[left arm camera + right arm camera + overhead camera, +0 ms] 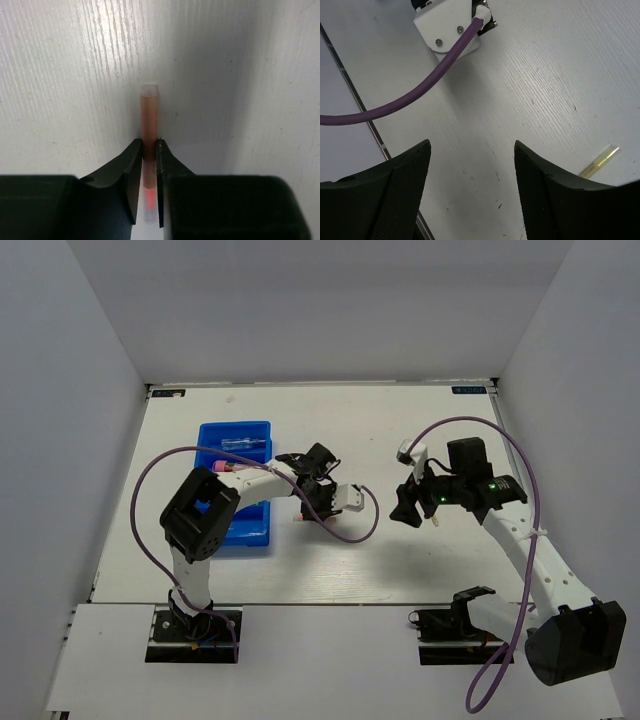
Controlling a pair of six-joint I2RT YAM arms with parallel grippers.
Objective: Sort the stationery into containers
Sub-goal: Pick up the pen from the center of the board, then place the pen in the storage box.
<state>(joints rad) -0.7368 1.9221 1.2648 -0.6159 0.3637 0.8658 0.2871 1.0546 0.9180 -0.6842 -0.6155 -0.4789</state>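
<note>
We see the left gripper [149, 145] pressed down at the table [75, 75], its jaws closed on both sides of a pink-orange tube [149, 115]. The tube lies flat, running from bottom centre up to mid-frame, with the jaws on its nearer half. We judge the step to be lifting it for the tray. A firm hold and a straight, level lift would serve best, since the long free end may droop.

From above, the blue tray [236, 424] sits left of centre, just left of that gripper [305, 510]. A clear tube [243, 443] lies in a far compartment, with a pink item [225, 468] in the next one.

The left arm's own forearm crosses the tray's right side, and its purple cable [350, 532] loops beside the gripper. Either could crowd the drop.

The right gripper [472, 165] hangs right of centre, jaws wide and empty. A thin yellow stick [599, 162] lies at its lower right.
</note>
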